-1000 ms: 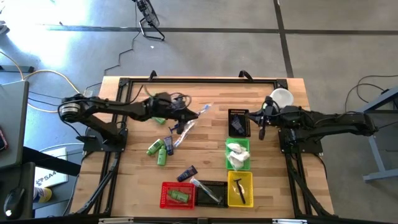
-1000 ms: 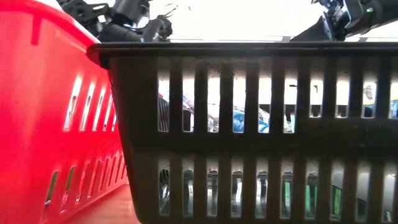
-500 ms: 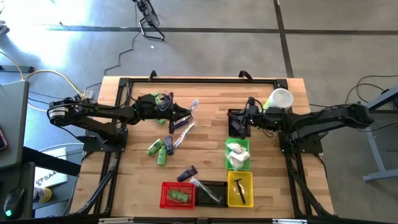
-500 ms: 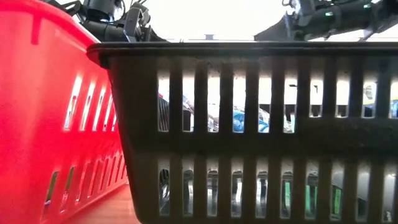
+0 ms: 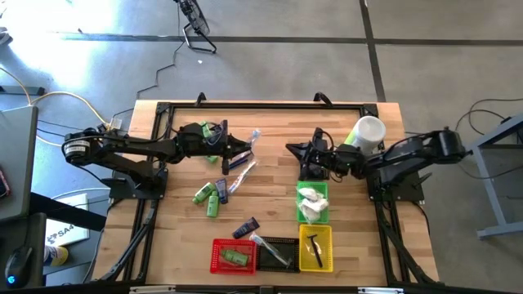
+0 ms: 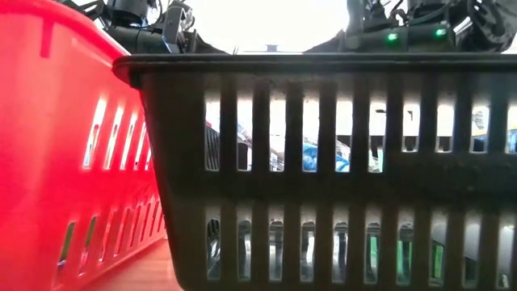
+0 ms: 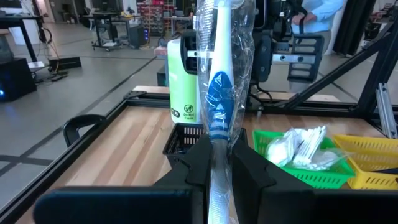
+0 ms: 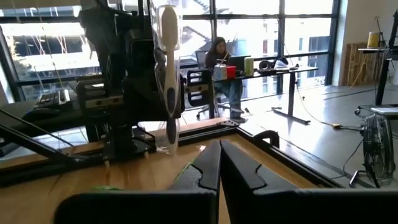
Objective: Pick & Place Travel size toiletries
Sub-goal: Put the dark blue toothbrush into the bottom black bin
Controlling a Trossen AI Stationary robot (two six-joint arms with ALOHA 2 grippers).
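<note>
My left gripper is over the far middle of the table, shut on a clear-wrapped toothbrush. The toothbrush stands nearly upright, head up. My right gripper is shut with nothing in it. It points level at the toothbrush from the table's right, a short gap away. Loose toiletries lie on the wood near the left gripper: green bottles, navy tubes and another wrapped toothbrush. My left gripper pinches the wrapped toothbrush at its lower handle end between the two fingers. The fingers lie level, coming from the table's left. The toothbrush rises above the fingers, tilted slightly, clear of the table.
At the right stand a black basket, a green one holding white packets and a yellow one. A red basket and a black basket stand at the near edge. A white and green wipes tub is at the far right.
My right gripper has swung from pointing slightly down beside the tub to level. It has gone toward the table's left, over the far black basket, up to the toothbrush. My left gripper drew back slightly toward the left and tipped the toothbrush more upright, then held still.
</note>
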